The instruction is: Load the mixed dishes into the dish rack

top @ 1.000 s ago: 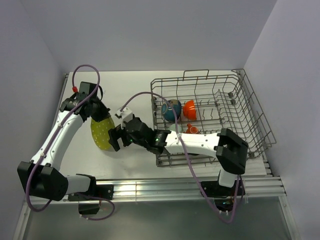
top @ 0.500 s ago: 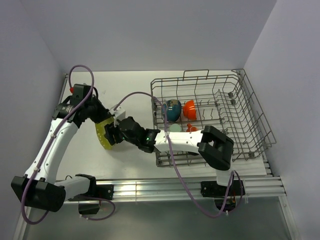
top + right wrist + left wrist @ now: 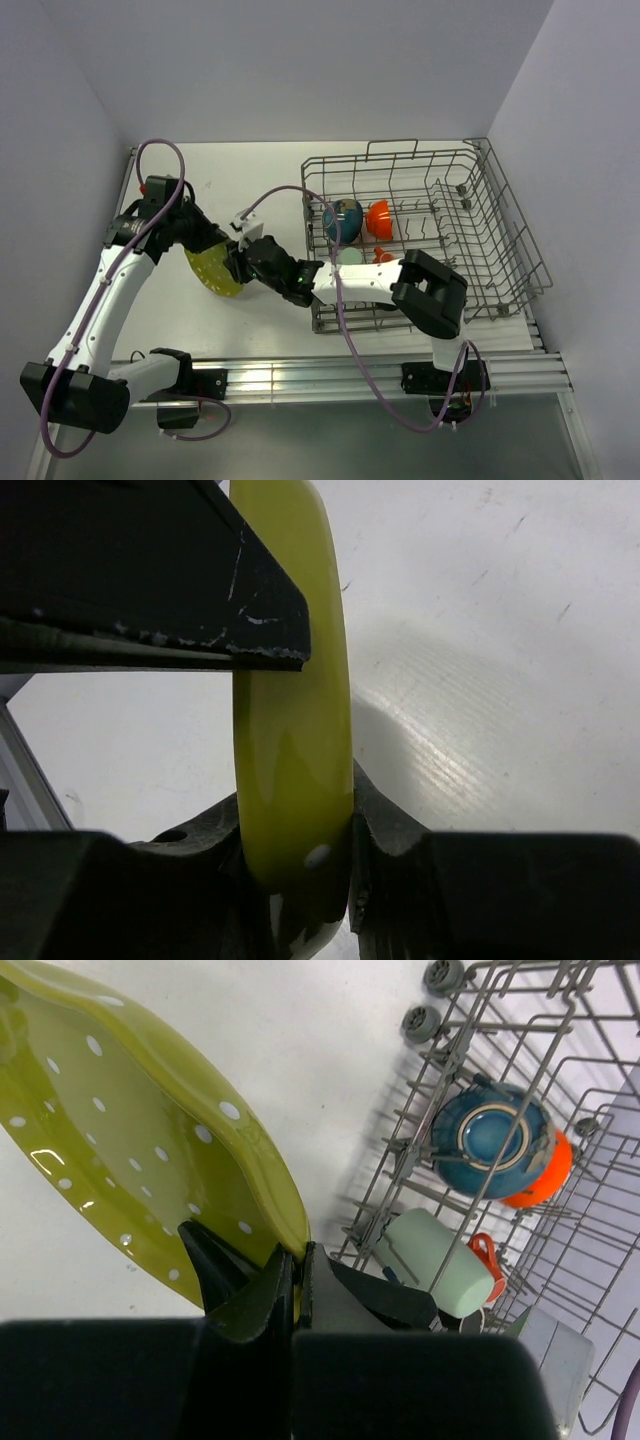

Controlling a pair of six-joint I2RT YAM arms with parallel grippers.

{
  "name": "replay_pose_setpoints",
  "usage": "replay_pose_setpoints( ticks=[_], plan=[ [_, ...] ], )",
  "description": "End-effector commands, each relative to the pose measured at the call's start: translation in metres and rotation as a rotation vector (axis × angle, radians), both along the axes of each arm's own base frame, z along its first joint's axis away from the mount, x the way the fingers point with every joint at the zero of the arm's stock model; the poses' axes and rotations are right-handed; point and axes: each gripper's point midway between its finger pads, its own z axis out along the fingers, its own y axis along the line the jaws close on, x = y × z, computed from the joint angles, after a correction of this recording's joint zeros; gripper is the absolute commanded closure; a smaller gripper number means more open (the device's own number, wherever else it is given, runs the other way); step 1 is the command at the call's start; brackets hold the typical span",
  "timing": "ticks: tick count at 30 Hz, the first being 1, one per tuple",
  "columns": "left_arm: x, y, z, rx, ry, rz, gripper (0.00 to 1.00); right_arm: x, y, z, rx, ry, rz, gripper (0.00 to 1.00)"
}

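Observation:
The yellow-green plate (image 3: 215, 270) with white dots is held on edge, tilted, above the table left of the dish rack (image 3: 440, 153). My left gripper (image 3: 212, 248) is shut on its rim (image 3: 290, 1230). My right gripper (image 3: 240, 268) pinches the plate's edge (image 3: 295, 730) from the rack side, with both pads against it. In the rack stand a blue bowl (image 3: 343, 218), an orange-red bowl (image 3: 378, 215), a pale green cup (image 3: 350, 256) and a small orange cup (image 3: 384, 258). The left wrist view shows the same blue bowl (image 3: 492, 1140) and pale green cup (image 3: 435, 1260).
The right arm stretches leftward across the rack's near left corner (image 3: 320, 325). Grey walls close in the white table (image 3: 250, 180) at the back and on both sides. The rack's small wheels (image 3: 440, 975) sit at its outer left side.
The right gripper has closed from wide open onto the plate's edge. The left arm has raised and tilted the plate, shifting it slightly toward the rack.

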Motion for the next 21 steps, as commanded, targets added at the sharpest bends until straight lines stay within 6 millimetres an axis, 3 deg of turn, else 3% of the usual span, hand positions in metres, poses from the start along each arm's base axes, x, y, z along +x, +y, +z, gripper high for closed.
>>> replay_pose_setpoints(
  ticks=[1,4,5,7,8,11,17,21],
  plan=[
    [0.007,-0.010,0.029,-0.034,-0.139,-0.063,0.98,-0.005,0.000,0.043,0.137,-0.043,-0.005,1.00],
    [0.008,-0.010,0.027,-0.032,-0.136,-0.067,0.77,-0.006,-0.005,0.044,0.140,-0.043,-0.012,1.00],
    [0.007,-0.010,0.025,-0.029,-0.127,-0.065,0.65,-0.006,-0.006,0.045,0.141,-0.044,-0.015,1.00],
    [0.007,-0.007,0.022,-0.018,-0.120,-0.054,0.53,-0.006,-0.009,0.045,0.136,-0.045,-0.015,1.00],
    [0.006,-0.006,0.021,-0.015,-0.120,-0.050,0.40,-0.006,-0.010,0.046,0.136,-0.046,-0.017,1.00],
    [0.006,0.000,0.025,0.015,-0.138,-0.037,0.23,-0.008,-0.013,0.045,0.136,-0.036,-0.018,1.00],
    [0.002,0.018,0.034,0.092,-0.150,0.012,0.21,-0.008,-0.018,0.046,0.129,-0.042,-0.016,1.00],
    [-0.001,0.045,0.052,0.181,-0.194,0.127,0.21,-0.007,-0.026,0.070,0.136,-0.084,-0.019,1.00]
  ],
)
